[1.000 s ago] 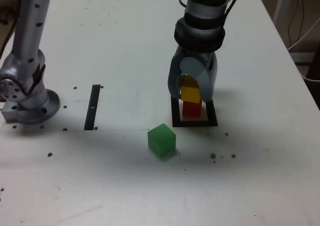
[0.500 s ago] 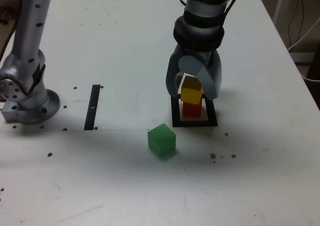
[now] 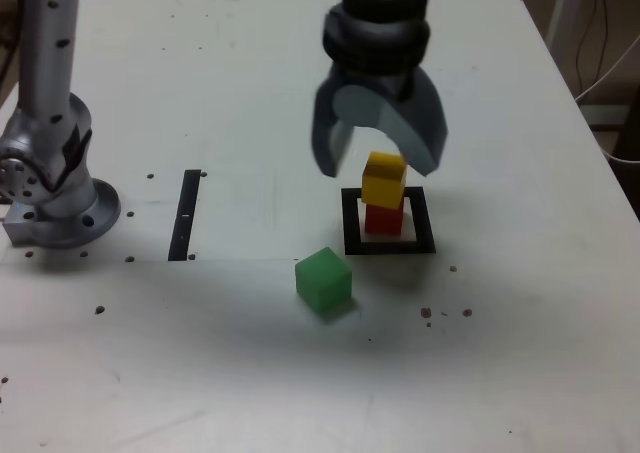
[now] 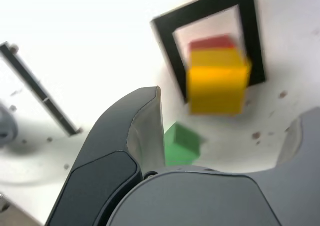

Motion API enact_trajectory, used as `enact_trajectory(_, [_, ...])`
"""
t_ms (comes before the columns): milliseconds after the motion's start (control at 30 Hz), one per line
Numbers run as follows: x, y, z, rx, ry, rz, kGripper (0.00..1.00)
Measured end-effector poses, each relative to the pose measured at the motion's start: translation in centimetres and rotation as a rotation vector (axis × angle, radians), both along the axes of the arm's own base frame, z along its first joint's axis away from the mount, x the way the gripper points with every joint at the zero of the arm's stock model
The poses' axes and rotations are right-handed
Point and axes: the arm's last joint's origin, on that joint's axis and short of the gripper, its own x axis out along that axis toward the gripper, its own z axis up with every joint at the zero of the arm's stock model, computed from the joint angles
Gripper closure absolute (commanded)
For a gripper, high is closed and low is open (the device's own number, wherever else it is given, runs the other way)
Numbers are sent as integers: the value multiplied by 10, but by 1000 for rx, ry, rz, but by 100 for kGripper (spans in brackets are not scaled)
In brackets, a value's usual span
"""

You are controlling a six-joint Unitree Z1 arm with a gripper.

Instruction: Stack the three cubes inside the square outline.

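Note:
The yellow cube (image 3: 384,180) rests on the red cube (image 3: 383,218), and both stand inside the black square outline (image 3: 350,223). My gripper (image 3: 380,160) hangs open just above and behind the yellow cube, holding nothing, its jaws spread wide. The green cube (image 3: 323,280) lies alone on the table in front of the outline, toward the exterior view's left. In the wrist view the yellow cube (image 4: 218,84) covers most of the red cube (image 4: 212,43) within the outline (image 4: 165,41), and the green cube (image 4: 181,143) peeks out beside one finger (image 4: 135,131).
The arm's grey base (image 3: 50,188) stands at the exterior view's left. A thin black strip (image 3: 187,213) lies between the base and the outline. Small dark specks dot the white table (image 3: 250,73). Cables hang off the table's edge at the exterior view's right.
The jaws have opened off the yellow cube and the gripper has risen. The yellow cube stays on the red one.

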Motion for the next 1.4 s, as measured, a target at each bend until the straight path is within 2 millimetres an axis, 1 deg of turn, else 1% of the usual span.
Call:
enact_trajectory(133, [-22,-12,21,12,-10,-4,1])
enact_trajectory(200, [-32,-24,28,38,-24,-2,1])
enact_trajectory(267, [-42,-36,31,54,-33,10,1])
enact_trajectory(333, [-57,-48,26,57,-16,29,1])
enact_trajectory(367, [-61,-52,23,54,-9,45,1])
enact_trajectory(467, [-65,-62,17,43,-18,106,1])
enact_trajectory(567, [-73,-79,6,39,-26,149,4])
enact_trajectory(767, [-84,-89,-13,36,6,305,6])
enact_trajectory(933, [-85,-103,-17,11,-29,402,5])
enact_trajectory(1167, [-78,-114,-37,40,5,473,4])
enact_trajectory(1400, [-69,-120,-50,45,-34,514,3])
